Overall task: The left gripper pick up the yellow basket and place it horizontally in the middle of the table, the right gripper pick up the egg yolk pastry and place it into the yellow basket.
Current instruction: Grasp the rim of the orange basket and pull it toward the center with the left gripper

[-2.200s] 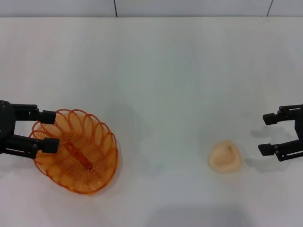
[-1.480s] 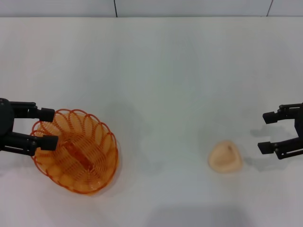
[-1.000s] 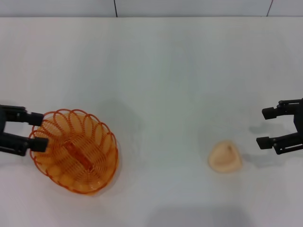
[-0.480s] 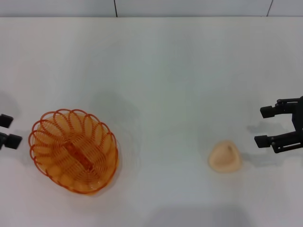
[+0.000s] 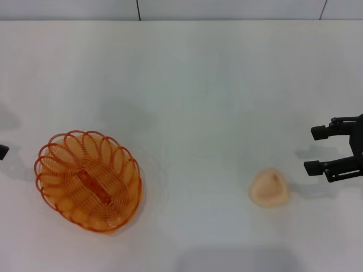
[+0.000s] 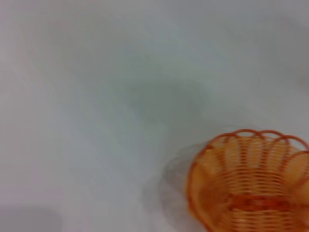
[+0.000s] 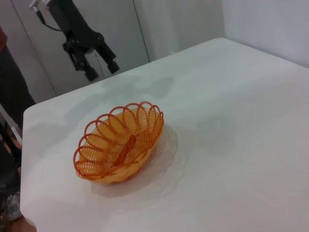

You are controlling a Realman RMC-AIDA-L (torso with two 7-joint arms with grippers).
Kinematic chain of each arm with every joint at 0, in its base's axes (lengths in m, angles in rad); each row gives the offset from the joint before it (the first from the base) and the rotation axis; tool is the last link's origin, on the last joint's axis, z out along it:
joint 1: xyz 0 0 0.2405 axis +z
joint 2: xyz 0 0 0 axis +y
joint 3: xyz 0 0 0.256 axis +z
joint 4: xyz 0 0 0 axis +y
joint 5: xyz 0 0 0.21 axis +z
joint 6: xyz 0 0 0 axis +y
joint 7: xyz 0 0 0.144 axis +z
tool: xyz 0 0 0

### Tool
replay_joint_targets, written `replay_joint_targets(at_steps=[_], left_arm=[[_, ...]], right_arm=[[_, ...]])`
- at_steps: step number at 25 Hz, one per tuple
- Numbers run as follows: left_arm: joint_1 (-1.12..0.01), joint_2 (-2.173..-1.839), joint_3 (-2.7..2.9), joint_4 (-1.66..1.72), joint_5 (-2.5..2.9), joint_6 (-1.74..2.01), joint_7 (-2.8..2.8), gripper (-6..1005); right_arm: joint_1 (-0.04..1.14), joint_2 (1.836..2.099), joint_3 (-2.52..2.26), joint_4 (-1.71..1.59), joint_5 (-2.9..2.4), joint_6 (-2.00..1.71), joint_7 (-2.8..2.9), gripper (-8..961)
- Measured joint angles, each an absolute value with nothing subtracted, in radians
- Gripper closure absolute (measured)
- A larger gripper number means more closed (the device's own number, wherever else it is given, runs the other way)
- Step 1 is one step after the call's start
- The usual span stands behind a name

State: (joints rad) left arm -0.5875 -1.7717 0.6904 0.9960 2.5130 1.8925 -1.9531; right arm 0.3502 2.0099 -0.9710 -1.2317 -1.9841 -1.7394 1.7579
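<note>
The yellow basket (image 5: 88, 181) lies on the white table (image 5: 198, 85) at the front left, its long axis slanted, and nothing is in it. Only a black tip of my left gripper (image 5: 1, 152) shows at the left edge of the head view. The right wrist view shows the left gripper (image 7: 102, 70) raised beyond the basket (image 7: 120, 145), open and holding nothing. In the left wrist view the basket (image 6: 251, 186) sits off to one side. The egg yolk pastry (image 5: 270, 188) rests at the front right. My right gripper (image 5: 313, 150) hovers open just right of it, apart from it.
A wall with tile seams (image 5: 138, 9) runs behind the table's far edge. In the right wrist view the table's corner (image 7: 25, 113) drops off near the basket, with dark shapes (image 7: 12, 96) standing beyond it.
My left gripper, open above the basket's left rim, pulled back to the left and almost out of the head view. The basket stayed put. The right gripper crept slightly left.
</note>
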Motion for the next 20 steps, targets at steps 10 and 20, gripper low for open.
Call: replay_joint_targets(at_steps=[10, 20], left_arm=[[-0.642, -1.84, 0.698, 0.927, 2.599, 1.731, -1.928, 128], [-0.678, -1.877, 0.72, 0.835, 2.599, 1.642, -1.904, 128]], right_arm=[[0.355, 2.011, -0.972, -1.232, -1.983, -1.742, 1.758, 116], [0.361, 2.011, -0.975, -1.232, -1.974, -1.745, 1.758, 116]])
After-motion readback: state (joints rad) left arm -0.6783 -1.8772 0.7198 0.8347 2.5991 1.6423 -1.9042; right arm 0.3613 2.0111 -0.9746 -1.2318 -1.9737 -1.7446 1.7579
